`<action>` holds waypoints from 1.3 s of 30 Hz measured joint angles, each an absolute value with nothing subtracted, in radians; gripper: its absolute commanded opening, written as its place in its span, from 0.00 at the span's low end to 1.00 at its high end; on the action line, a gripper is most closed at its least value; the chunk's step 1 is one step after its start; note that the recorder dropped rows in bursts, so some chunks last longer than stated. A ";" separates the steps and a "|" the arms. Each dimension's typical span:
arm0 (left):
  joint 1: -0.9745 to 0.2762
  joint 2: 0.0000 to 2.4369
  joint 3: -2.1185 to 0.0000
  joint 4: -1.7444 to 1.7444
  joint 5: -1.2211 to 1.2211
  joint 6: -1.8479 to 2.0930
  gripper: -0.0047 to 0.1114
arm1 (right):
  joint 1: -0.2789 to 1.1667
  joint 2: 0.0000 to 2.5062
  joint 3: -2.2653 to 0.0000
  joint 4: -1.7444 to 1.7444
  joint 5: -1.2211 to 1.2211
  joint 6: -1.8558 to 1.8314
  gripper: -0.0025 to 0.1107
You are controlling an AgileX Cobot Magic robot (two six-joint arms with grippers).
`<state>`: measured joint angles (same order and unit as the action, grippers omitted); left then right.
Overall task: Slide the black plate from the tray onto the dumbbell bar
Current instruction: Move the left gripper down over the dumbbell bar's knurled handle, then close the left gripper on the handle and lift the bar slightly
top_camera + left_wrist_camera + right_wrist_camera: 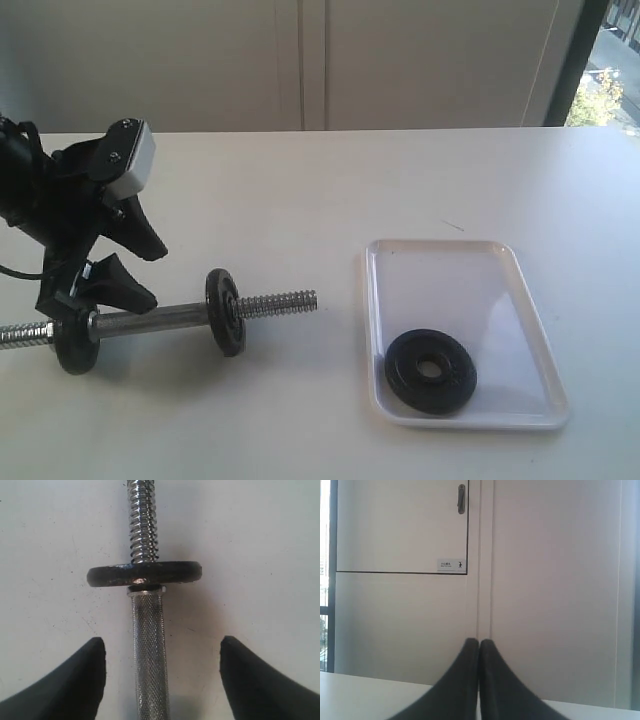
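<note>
black plate point(431, 371) lies flat in near end of tray point(452, 288). dumbbell bar point(150, 321) on its side, well apart to the left. left gripper point(155, 274) jaws wide apart, above knurled middle, not touching. right gripper point(479, 642) jaws pressed together, empty.

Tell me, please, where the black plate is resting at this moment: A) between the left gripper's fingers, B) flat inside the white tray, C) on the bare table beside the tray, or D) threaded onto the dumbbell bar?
B: the black plate lies flat inside the tray, while the dumbbell bar lies apart from it, with the open left gripper still above its grip.
</note>
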<state>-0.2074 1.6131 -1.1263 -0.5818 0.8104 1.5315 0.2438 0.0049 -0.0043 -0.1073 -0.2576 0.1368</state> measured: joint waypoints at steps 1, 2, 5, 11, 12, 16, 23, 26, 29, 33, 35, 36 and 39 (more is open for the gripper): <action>-0.207 1.621 -1.123 -0.587 0.806 1.539 0.63 | 0.244 0.005 -0.004 -0.107 -0.263 0.137 0.02; -0.207 1.629 -1.124 -0.598 0.803 1.553 0.63 | 0.244 0.005 -0.004 -0.107 -0.263 0.139 0.02; -0.207 1.655 -1.124 -0.641 0.799 1.589 0.63 | 0.244 0.005 -0.004 -0.106 -0.264 0.163 0.02; -0.207 1.698 -1.124 -0.680 0.795 1.623 0.63 | 0.244 0.005 -0.004 -0.106 -0.264 0.235 0.02; -0.207 1.709 -1.124 -0.681 0.793 1.624 0.63 | 0.244 0.005 -0.004 -0.104 -0.264 0.246 0.02; -0.207 1.745 -1.124 -0.681 0.782 1.628 0.63 | 0.244 0.005 -0.004 -0.104 -0.264 0.262 0.02; -0.207 1.801 -1.124 -0.682 0.772 1.630 0.63 | 0.244 0.005 -0.004 -0.104 -0.264 0.269 0.02; -0.207 1.819 -1.124 -0.682 0.763 1.631 0.63 | 0.244 0.005 -0.004 -0.104 -0.264 0.269 0.02; -0.207 1.835 -1.124 -0.690 0.763 1.631 0.63 | 0.244 0.005 -0.004 -0.104 -0.264 0.269 0.02; -0.207 1.850 -1.124 -0.707 0.763 1.650 0.63 | 0.244 0.005 -0.004 -0.104 -0.264 0.269 0.02; -0.207 1.859 -1.124 -0.712 0.763 1.652 0.63 | 0.244 0.005 -0.004 -0.104 -0.264 0.269 0.02; -0.207 1.864 -1.124 -0.713 0.762 1.653 0.63 | 0.244 0.005 -0.004 -0.104 -0.264 0.269 0.02; -0.207 1.878 -1.124 -0.715 0.761 1.656 0.63 | 0.244 0.005 -0.004 -0.104 -0.264 0.269 0.02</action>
<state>-0.2074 1.8776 -1.1239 -0.7151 0.7606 1.6555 0.2438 0.0049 -0.0043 -0.1037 -0.2643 0.2688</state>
